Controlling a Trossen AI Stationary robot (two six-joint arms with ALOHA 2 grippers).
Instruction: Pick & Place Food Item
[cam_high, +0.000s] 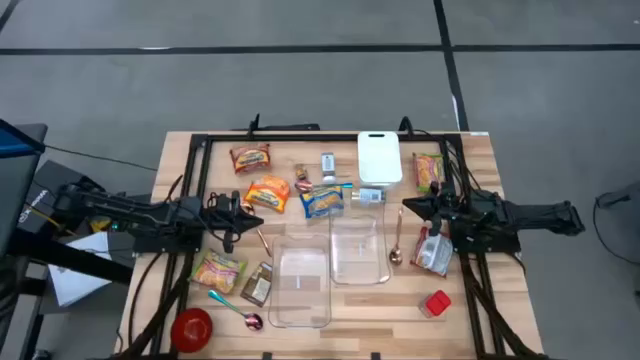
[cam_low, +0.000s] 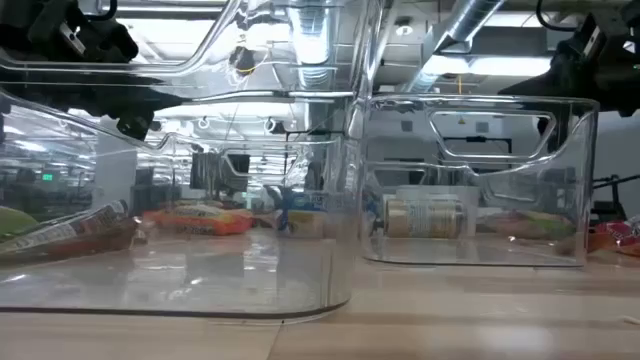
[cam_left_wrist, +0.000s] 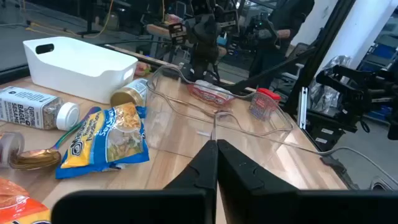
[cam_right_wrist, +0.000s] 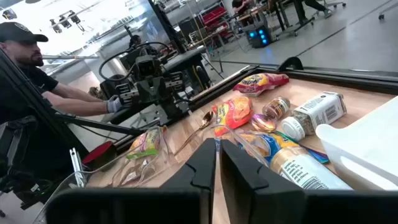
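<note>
Several snack packets lie flat on the wooden table: two orange ones, a blue-and-yellow one, a green-yellow one, one at the far right and a red-white one. Two clear plastic containers stand in the middle near the front. My left gripper hovers shut left of the containers, beside the orange packet. My right gripper hovers shut right of them, above the red-white packet. In both wrist views the fingers hold nothing.
A white bin stands at the far side, with a seasoning jar and a can close by. Spoons, a red bowl and a clear jar with a red lid lie near the front. A person stands beyond the left arm.
</note>
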